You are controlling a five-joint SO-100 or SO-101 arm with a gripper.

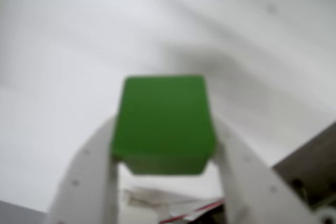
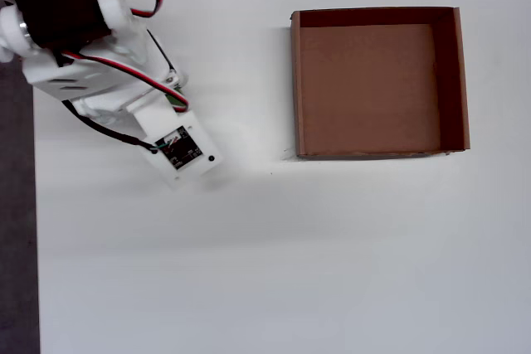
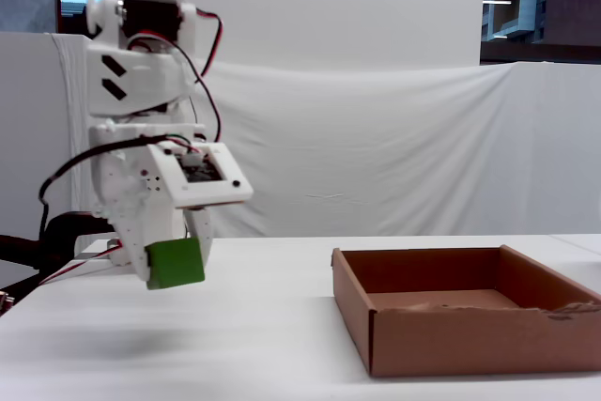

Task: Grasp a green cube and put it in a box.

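Note:
My gripper (image 1: 164, 145) is shut on the green cube (image 1: 164, 121), with a white finger (image 1: 86, 177) pressed against each side. In the fixed view the green cube (image 3: 176, 262) hangs in the gripper (image 3: 178, 255) well above the white table, left of the box. The brown cardboard box (image 3: 470, 321) stands open at the right. In the overhead view the box (image 2: 377, 80) is at the upper right. There the arm (image 2: 108, 64) at the upper left hides the cube.
The white table (image 2: 274, 246) spreads under the arm and around the box. Its left edge (image 2: 35, 230) meets a dark floor strip. Red and black wires (image 3: 202, 72) loop off the arm. A white cloth backdrop (image 3: 376, 147) hangs behind.

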